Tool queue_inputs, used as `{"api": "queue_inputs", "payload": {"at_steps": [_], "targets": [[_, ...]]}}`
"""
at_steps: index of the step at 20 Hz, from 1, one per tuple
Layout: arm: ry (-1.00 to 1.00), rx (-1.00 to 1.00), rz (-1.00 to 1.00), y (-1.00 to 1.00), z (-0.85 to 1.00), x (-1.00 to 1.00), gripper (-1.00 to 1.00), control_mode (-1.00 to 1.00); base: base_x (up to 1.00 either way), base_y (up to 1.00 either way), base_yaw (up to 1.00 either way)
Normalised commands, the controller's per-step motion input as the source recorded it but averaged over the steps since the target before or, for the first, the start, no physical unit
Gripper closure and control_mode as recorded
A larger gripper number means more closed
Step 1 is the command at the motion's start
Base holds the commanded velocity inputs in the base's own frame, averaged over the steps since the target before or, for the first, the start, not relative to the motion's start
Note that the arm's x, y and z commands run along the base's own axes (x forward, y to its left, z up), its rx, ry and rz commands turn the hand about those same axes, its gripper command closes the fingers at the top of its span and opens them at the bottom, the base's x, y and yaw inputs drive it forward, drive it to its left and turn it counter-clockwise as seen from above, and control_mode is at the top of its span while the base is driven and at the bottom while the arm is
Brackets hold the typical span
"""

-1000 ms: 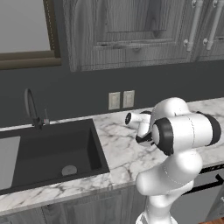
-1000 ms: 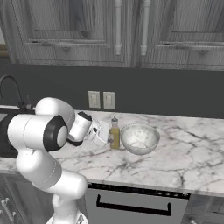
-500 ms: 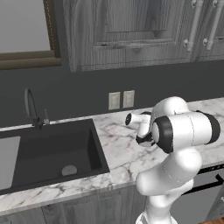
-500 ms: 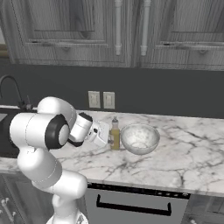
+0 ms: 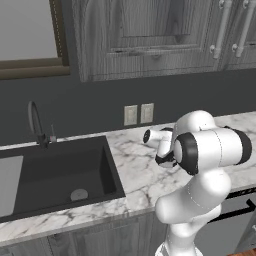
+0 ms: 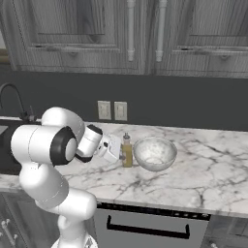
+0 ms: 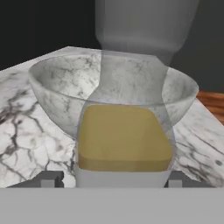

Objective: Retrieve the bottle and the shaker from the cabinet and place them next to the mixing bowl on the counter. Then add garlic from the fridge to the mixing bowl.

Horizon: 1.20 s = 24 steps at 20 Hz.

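Hand view: bottle (image 7: 124,135) dead ahead and very close, standing upright on the marble counter (image 7: 26,131), amber liquid filling its lower body, neck and cap rising toward the top of the picture. Both fingertips (image 7: 49,178) flank its base, one each side, with a small gap visible only between the left tip and the glass, so the jaws look parted and not pressing. I read the bottle as set down and released, or just being released; I cannot rule out a light touch at the base.

Right base view: gripper (image 6: 117,151) reaches in level from the sink side, bottle (image 6: 127,151) at its tips, mixing bowl (image 6: 155,154) just beside the bottle on the far side from the hand. Hand, bottle and bowl lie nearly in one line along the counter (image 6: 203,169).

Bottle's long axis is vertical; the hand's approach is horizontal, across it. The way out, as I judge it, is straight back along that line, away from the bowl. Any sideways swing risks tipping the bottle into the bowl.

Shaker and garlic: not spotted. Upper cabinet doors (image 6: 72,34) closed.
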Motion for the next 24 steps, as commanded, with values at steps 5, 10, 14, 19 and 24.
{"api": "queue_inputs", "payload": {"at_steps": [5,10,14,19,24], "targets": [[0.00,0.00,0.00,0.00,0.00,0.00,-1.00,-1.00,0.00,0.00,0.00],[0.00,0.00,0.00,0.00,0.14,-0.10,-1.00,-1.00,0.00,0.00,0.00],[-0.07,0.00,0.00,0.00,0.69,-0.38,-1.00,-1.00,0.00,0.00,0.00],[-0.07,0.00,0.02,0.00,0.85,-0.39,-1.00,-1.00,0.00,0.00,0.00],[-0.01,0.00,0.05,0.01,0.93,-0.43,-1.00,-1.00,0.00,0.00,0.00]]}}
